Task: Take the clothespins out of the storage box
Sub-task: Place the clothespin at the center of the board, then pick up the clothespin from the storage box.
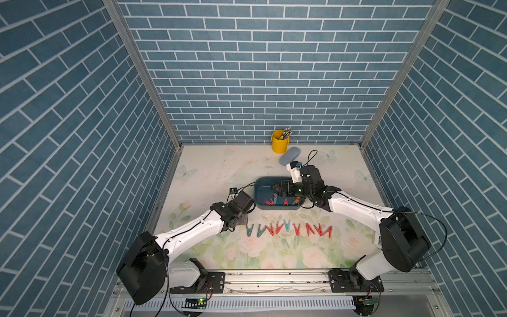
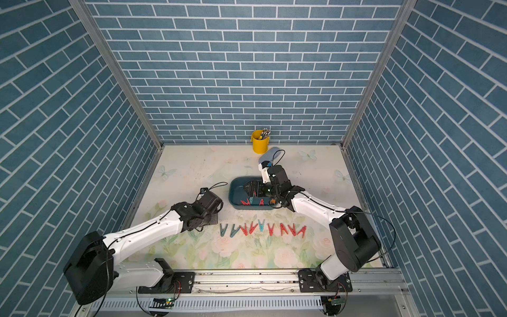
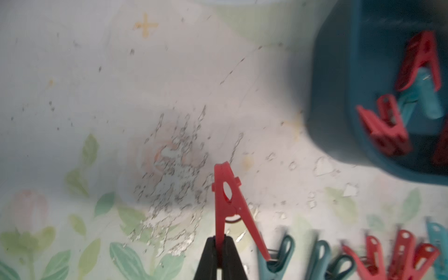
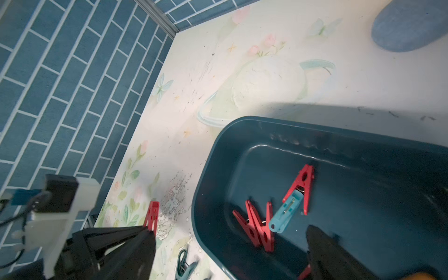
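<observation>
Inside the glossy teal storage box lie several red and blue clothespins, my right end effector gaping empty above. Only the wrist views show my left end effector clamping one red clothespin by its leg over the floral worktop.

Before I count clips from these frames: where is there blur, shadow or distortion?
Left wrist view: the red clip in the left gripper is sharp; the box and the row of clips are smeared. Right wrist view: mostly crisp, with a dark shadow band on the table behind the box. In both top views: sharp, but the walls splay, wide-angle.
</observation>
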Motion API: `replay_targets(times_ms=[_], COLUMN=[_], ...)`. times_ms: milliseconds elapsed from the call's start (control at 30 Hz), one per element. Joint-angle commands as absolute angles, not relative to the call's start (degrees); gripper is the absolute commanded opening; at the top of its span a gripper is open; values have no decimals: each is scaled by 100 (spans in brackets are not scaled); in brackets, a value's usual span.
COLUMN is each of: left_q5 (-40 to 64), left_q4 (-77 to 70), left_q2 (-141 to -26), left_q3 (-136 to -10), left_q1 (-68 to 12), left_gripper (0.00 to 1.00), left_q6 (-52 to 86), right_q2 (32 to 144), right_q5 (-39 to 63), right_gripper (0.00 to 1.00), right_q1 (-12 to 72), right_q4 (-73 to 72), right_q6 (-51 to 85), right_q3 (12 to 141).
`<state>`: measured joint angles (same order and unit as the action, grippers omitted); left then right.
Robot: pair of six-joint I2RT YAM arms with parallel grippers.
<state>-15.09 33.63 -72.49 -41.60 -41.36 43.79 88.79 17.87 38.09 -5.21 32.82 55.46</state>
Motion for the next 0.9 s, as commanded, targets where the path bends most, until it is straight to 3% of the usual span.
replay_targets(times_ms=[0, 300, 533, 633, 667, 767, 867], left_q5=[-1364, -1147, -1120, -1151, -1191, -1227, -1315], left_q4=[3313, 2915, 2804, 2836, 2867, 2941, 3117], left_q2=[-7060, -7222, -7564, -7589, -7570, -7467, -7322], left_q3=[-3743, -3271, -3209, -3198, -3211, -3292, -3452], left_q1=[-4131, -4367, -4726, -4728, -4730, -4729, -4726], left_gripper=[1, 2, 4, 16, 22, 29, 47], left_q6=[4732, 4746, 4762, 4796, 4803, 4818, 4858], right_q2=[9017, 9166, 9336, 9429, 9460, 9638, 9910], right_q5=[1814, 1613, 864, 606, 536, 466, 291], right_gripper=[99, 99, 99, 97, 93, 80, 67], right_q1=[3901, 3946, 3945, 3944, 3946, 3946, 3946], right_q4=[-677, -449, 380, 568, 579, 673, 863], right_q6=[3399, 3346, 2837, 2643, 2590, 2476, 2343], right_q3=[5763, 5874, 6076, 6111, 6102, 6158, 6354])
